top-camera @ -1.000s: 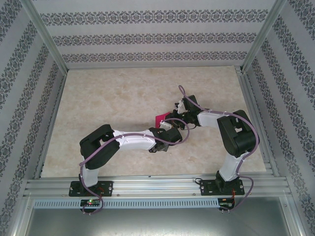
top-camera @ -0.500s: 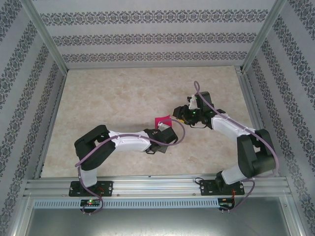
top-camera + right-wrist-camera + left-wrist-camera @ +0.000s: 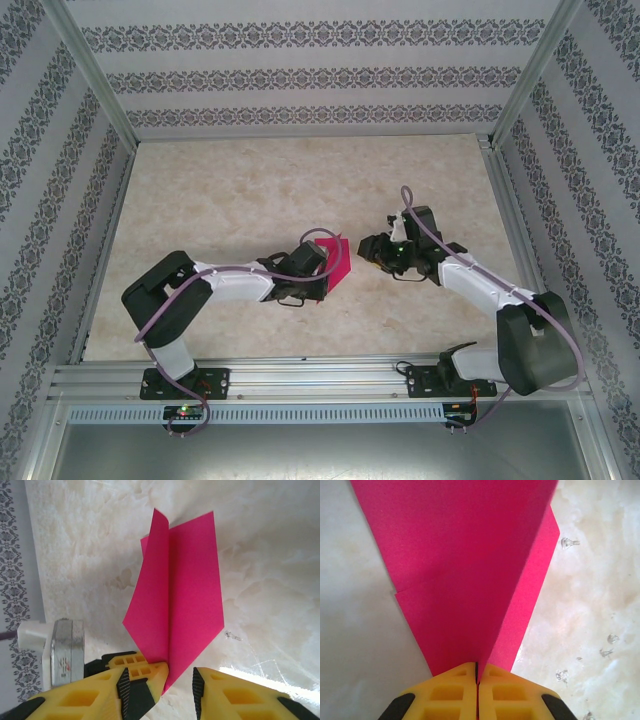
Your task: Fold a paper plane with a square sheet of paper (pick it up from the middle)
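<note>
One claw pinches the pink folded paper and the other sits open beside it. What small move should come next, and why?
Probably the right gripper should ease forward and close on the loose flap of the folded pink paper. The left gripper is shut on the paper's narrow end, one flap stands apart from the rest, and the right jaws are open just short of it.

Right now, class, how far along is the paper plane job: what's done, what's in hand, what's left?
Done: the paper already carries folds, with a centre crease and layered flaps. In hand: the left claw is shut on its creased end, while the right claw stands open beside it. Left: probably the final wing folds; it doesn't look finished yet.
</note>
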`<state>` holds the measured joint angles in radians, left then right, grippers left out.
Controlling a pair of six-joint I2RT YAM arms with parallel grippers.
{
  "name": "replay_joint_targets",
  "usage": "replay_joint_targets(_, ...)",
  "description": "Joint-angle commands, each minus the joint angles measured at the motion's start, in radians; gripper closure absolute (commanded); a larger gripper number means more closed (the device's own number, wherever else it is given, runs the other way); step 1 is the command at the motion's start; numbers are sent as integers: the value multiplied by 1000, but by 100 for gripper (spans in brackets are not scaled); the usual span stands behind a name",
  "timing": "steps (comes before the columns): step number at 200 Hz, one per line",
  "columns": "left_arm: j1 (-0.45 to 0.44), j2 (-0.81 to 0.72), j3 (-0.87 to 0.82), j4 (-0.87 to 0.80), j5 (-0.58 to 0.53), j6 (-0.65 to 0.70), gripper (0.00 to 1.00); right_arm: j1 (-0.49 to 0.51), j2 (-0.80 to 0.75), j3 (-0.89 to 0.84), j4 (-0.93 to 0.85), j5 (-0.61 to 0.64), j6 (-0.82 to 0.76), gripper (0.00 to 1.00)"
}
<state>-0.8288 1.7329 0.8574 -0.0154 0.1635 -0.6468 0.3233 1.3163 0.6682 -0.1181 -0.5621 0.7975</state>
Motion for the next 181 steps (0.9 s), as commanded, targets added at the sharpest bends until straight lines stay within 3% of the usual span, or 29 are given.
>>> replay_joint_targets(1,30,16,-20,81,117,-19,92,36,-12,-25,46,26,31,61)
replay_joint_targets(87,127,29,-101,209,333,-91,92,162,129,7,207,26,92,83)
replay_joint_targets(181,203,11,-172,255,465,-166,93,229,308,74,343,24,165,87)
